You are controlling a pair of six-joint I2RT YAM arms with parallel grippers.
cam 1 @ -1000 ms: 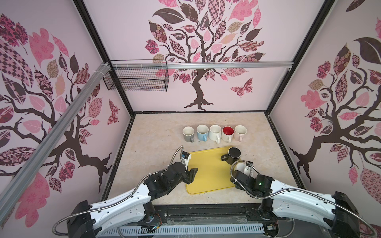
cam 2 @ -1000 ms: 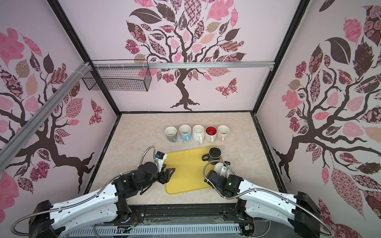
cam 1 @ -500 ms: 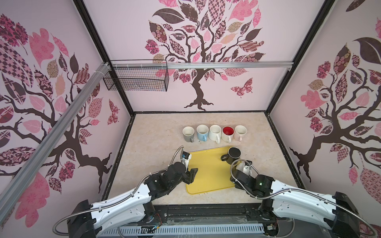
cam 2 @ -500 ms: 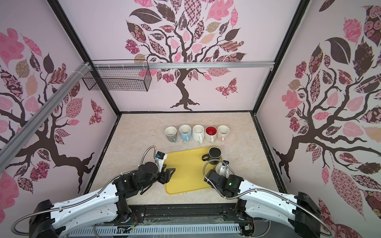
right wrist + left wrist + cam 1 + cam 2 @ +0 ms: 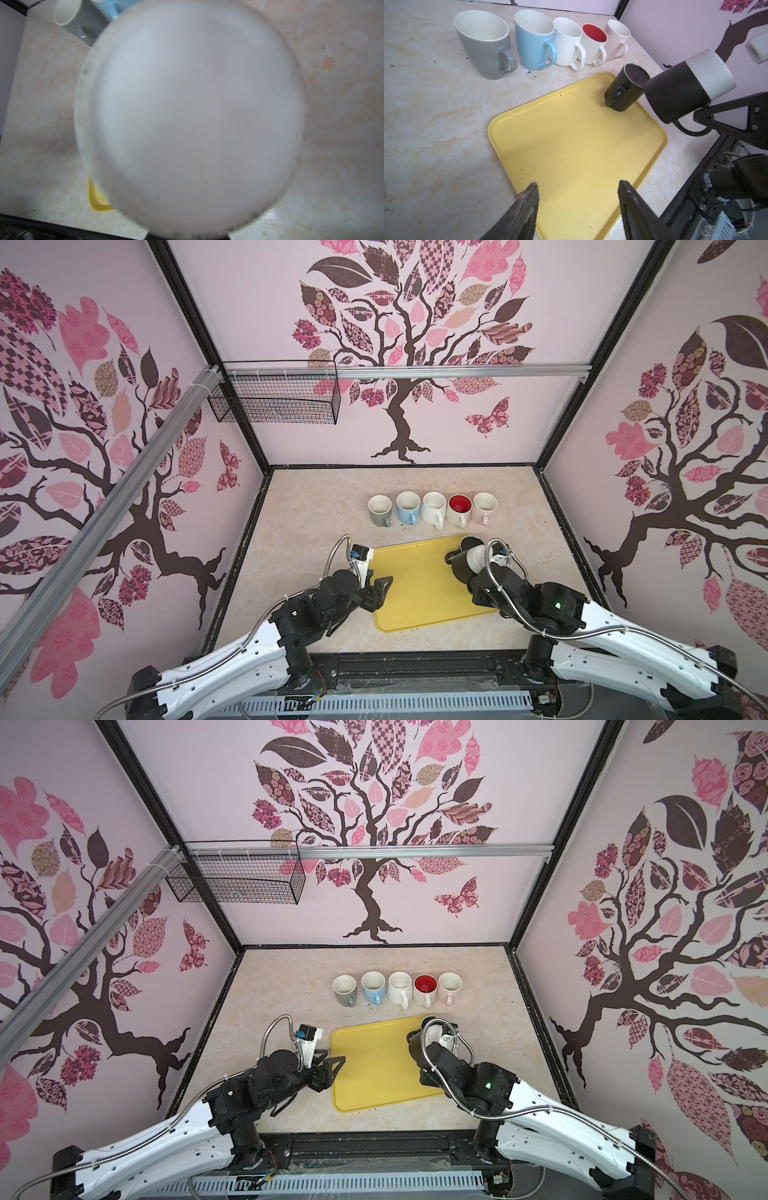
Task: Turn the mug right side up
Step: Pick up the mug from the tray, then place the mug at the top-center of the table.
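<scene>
Black over most of its body with a white band around the base, the mug [image 5: 685, 87] hangs tilted in the air. Its white end is raised and its dark mouth end angles down toward the yellow tray [image 5: 571, 145]. The mouth itself cannot be seen. In both top views the mug sits right of centre in the lower half of the frame [image 5: 467, 563] [image 5: 419, 1044], over the tray's far right corner. There the white base points to the upper right and the dark part to the lower left. A thin dark handle loops out beneath the body, and the right gripper [image 5: 702, 122] is clenched on that handle. In the right wrist view a blurred, pale disc [image 5: 187, 116] fills most of the frame, apparently the mug's white base.

Just beyond the mug a plain black mug [image 5: 625, 91] stands upright on the tray's far corner, mouth up. The left gripper [image 5: 578, 185] is released and holds nothing, its two fingers spread above the tray's left edge. Five upright mugs [image 5: 432, 508] stand in a row on the marbled table [image 5: 316, 514] behind the tray.
</scene>
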